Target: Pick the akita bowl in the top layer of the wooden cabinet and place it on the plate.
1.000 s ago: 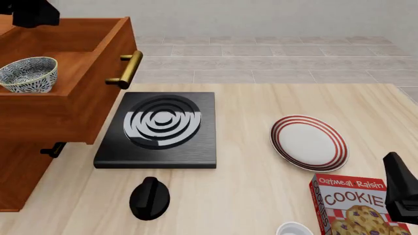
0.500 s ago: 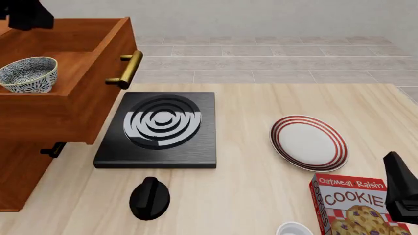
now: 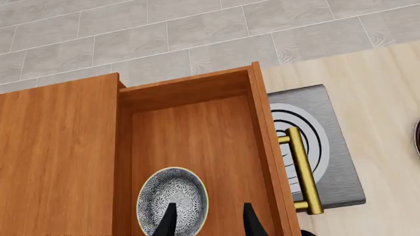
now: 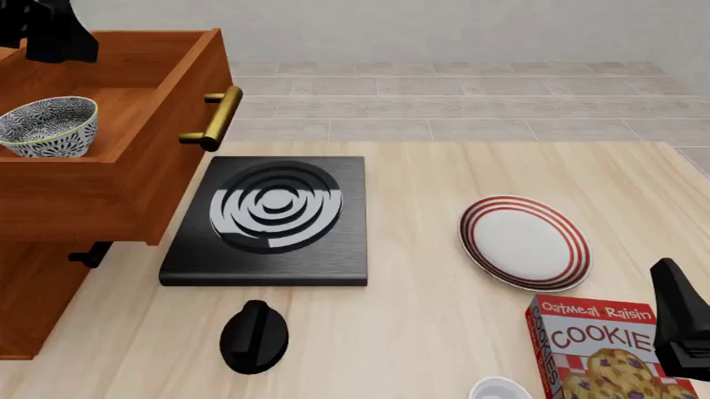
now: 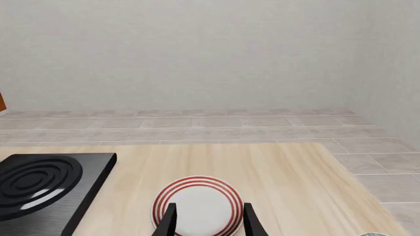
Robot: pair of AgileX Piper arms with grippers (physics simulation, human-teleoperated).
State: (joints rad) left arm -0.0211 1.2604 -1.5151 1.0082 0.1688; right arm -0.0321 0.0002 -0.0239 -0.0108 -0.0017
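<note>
Bowl [image 4: 46, 126] sits in open top drawer [image 4: 145, 179], frame upper left; plate [image 4: 524, 241] bare. Both grippers' fingers spread, holding nothing.

A black stove [image 4: 266, 220] lies flat; a black knob [image 4: 254, 335] sits just nearer than it, a cookie box [image 4: 599, 345] well to its right

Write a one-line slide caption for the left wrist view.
Left end effector, open, hovers above the akita bowl inside the wooden cabinet's open top layer.
</note>
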